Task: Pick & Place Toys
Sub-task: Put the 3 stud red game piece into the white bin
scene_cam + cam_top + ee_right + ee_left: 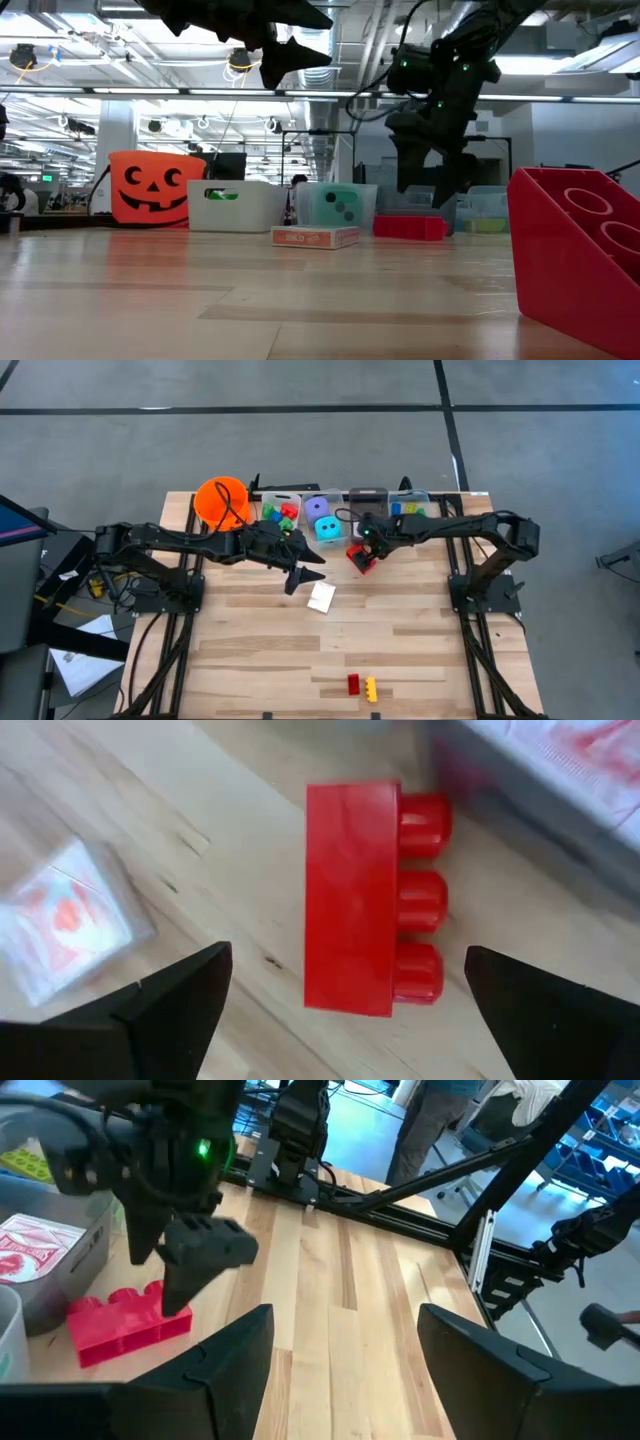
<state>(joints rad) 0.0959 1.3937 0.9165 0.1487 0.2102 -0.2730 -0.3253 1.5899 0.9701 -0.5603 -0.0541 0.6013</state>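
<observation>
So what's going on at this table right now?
The right arm's tool hangs open directly above a red plastic brick with three studs lying on the wooden table, just in front of the clear plastic bins. The left arm's tool, open and empty, hovers mid-table near a red-and-white card pack. Nothing is gripped yet.

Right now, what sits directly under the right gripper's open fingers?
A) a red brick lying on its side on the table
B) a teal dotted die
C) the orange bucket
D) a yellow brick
A: the right wrist view shows the red brick lying on the table between the spread fingers of the right gripper, its studs pointing sideways, not yet gripped.
</observation>
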